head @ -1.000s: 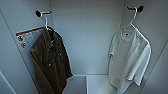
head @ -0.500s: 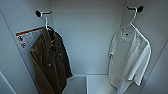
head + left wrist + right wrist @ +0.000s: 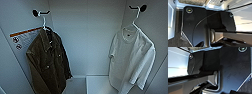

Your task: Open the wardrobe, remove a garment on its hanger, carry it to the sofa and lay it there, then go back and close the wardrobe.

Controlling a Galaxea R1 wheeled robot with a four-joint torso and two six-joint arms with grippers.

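The wardrobe (image 3: 87, 37) stands open in the head view, its plain white interior facing me. On the right a white short-sleeved shirt, the garment (image 3: 130, 60), hangs on a thin white hanger (image 3: 136, 18) from a black hook (image 3: 138, 8). On the left a longer dark olive-brown jacket (image 3: 47, 65) hangs on its own white hanger from another black hook (image 3: 40, 12).
A white label with an orange stripe and round signs (image 3: 21, 38) is stuck on the wardrobe's left inner wall behind the jacket. A white shelf or floor panel (image 3: 97, 83) lies at the bottom. Dark carpet (image 3: 175, 42) shows in the left wrist view.
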